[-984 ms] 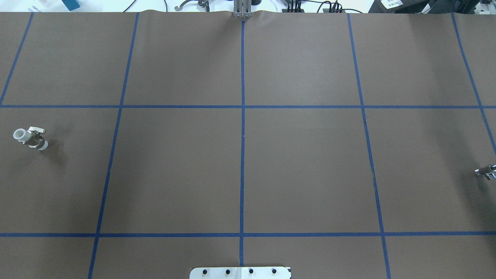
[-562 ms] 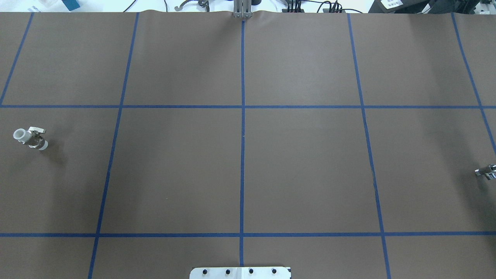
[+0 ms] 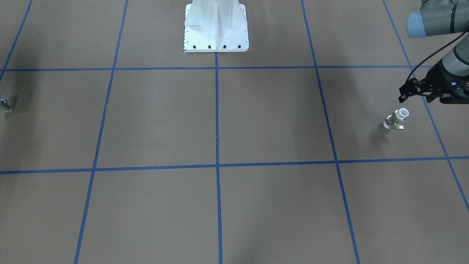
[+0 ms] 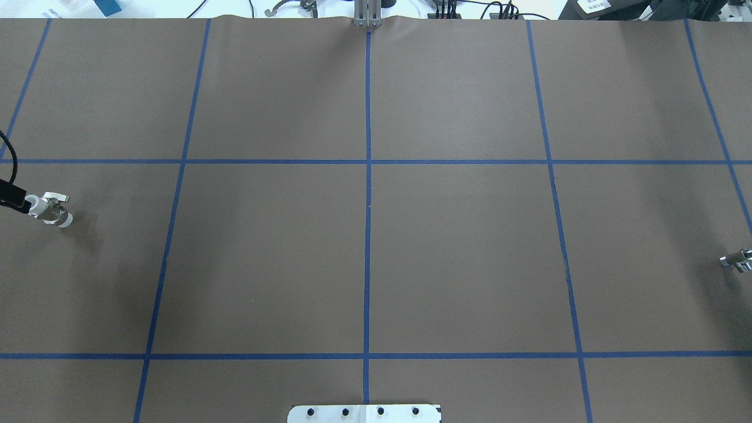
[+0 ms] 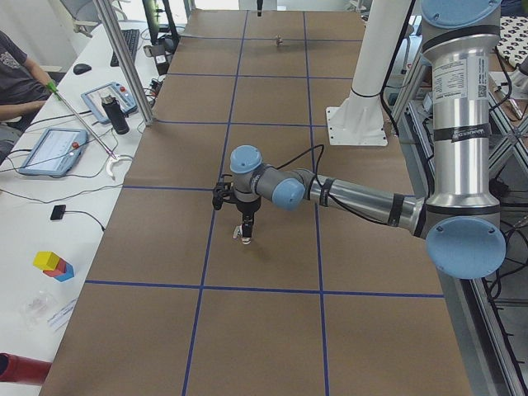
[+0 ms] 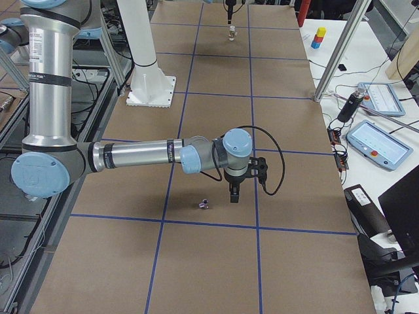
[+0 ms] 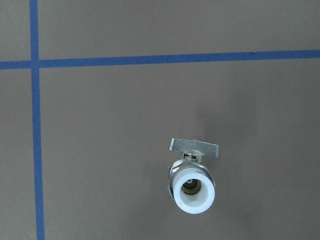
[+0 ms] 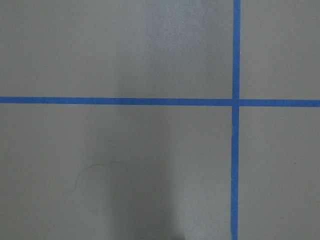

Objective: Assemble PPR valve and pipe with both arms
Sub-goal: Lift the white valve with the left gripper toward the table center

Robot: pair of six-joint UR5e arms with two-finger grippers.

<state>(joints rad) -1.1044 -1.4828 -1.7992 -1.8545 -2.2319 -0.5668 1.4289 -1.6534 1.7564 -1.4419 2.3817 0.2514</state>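
The PPR valve (image 4: pixel 50 210) stands on the brown paper at the far left, white collars at both ends and its flat tab out to the side. It also shows in the front view (image 3: pixel 396 119) and the left wrist view (image 7: pixel 192 182). My left gripper (image 3: pixel 421 96) hovers just above and beside it, its linkage splayed open and empty. Neither finger (image 4: pixel 14 198) touches the valve's white end. The pipe (image 4: pixel 737 260) lies at the far right edge. My right gripper (image 6: pixel 234 193) hangs beside the pipe (image 6: pixel 204 204); it is empty, but I cannot tell whether it is open or closed. The right wrist view shows only paper.
Blue tape lines divide the brown paper into squares. The white pedestal base (image 3: pixel 216 29) stands at the robot's side, mid-table. Operators' tablets, cables and a bottle (image 5: pixel 120 115) lie along the table's far side, beyond the paper.
My left gripper's finger and black cable have come into the overhead view at the left edge, next to the valve. The valve and the pipe have not moved.
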